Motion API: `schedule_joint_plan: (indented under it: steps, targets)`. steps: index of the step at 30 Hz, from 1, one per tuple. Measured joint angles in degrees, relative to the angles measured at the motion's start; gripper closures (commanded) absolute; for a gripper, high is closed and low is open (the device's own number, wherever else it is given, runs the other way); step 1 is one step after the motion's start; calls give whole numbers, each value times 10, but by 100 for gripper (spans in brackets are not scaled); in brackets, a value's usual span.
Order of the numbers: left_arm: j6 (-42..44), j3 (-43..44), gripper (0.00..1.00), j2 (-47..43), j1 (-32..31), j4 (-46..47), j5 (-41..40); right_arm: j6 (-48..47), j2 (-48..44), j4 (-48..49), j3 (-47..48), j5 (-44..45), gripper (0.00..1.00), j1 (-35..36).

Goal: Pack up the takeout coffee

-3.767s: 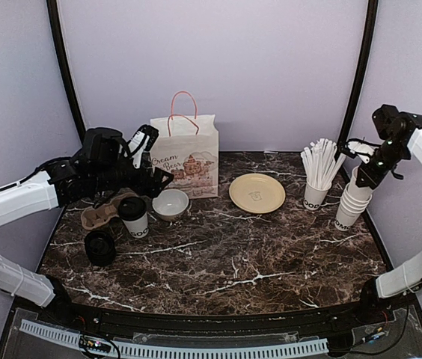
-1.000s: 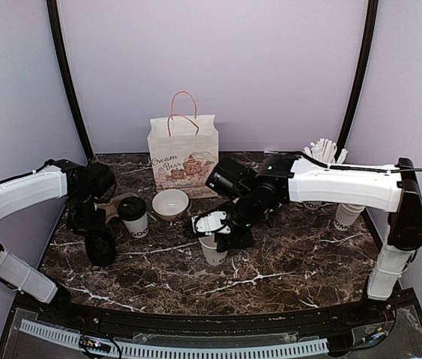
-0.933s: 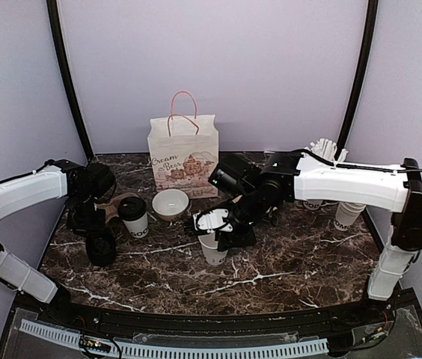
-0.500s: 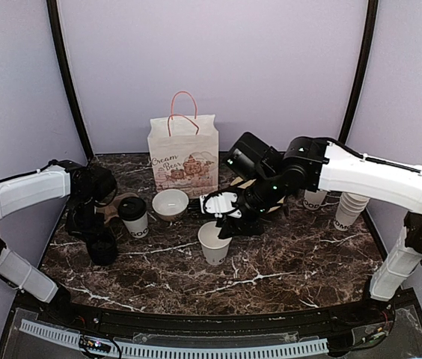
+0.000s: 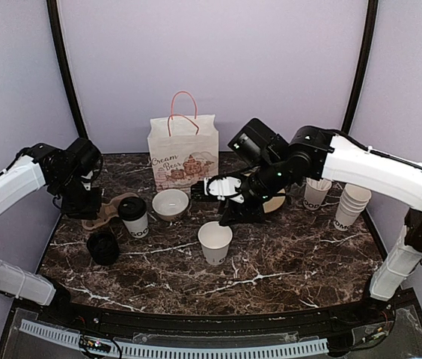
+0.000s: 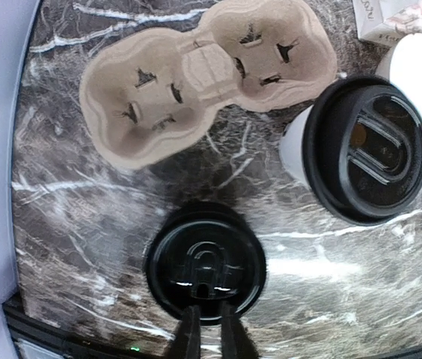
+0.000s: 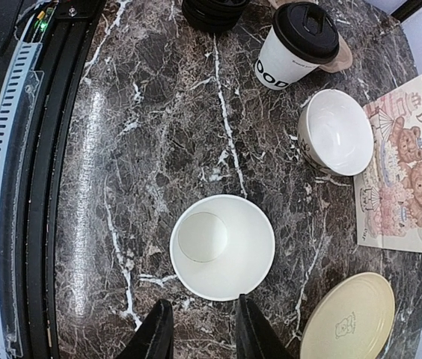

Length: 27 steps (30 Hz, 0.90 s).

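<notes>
One takeout coffee [image 5: 132, 217], a white cup with a black lid, stands beside the brown cup carrier [image 5: 102, 213]; it also shows in both wrist views [image 6: 364, 149] [image 7: 293, 45]. A lidless white cup [image 5: 215, 241] stands alone mid-table. My right gripper [image 7: 203, 329] hangs open just behind and above it [image 5: 233, 213], not touching. My left gripper [image 6: 207, 329] hovers over a stack of black lids [image 6: 205, 262], high above it [image 5: 85, 206]. Its fingers stand only narrowly apart, with nothing between them.
A paper gift bag [image 5: 185, 157] stands at the back, with a white bowl [image 5: 170, 203] in front of it. A yellow plate [image 7: 346, 318] lies behind the right arm. A cup of white sticks [image 5: 317, 191] and stacked lidless cups [image 5: 349, 206] stand at the right.
My right gripper has let go of the lidless cup and drawn back and up; the cup now stands free. My left gripper has risen off the lid stack.
</notes>
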Motion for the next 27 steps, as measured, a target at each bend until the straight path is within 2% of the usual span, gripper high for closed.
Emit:
schedule_joint_plan:
  steps: [3, 9, 13, 20, 27]
  targets:
    - [17, -5, 68, 0, 0, 18, 33, 5, 0, 0, 0, -7, 71, -5]
    - [59, -72, 62, -11, -1, 74, 133, 12, 0, 0, 0, -11, 71, -12]
    - [75, -106, 62, -11, -1, 88, 167, 13, 0, 0, 0, -11, 71, -19]
    - [88, -118, 70, -9, -4, 105, 180, 13, 0, 0, 0, -14, 71, -22]
    - [89, -118, 68, 26, -10, 110, 170, 13, 0, 0, 0, -17, 71, -25]
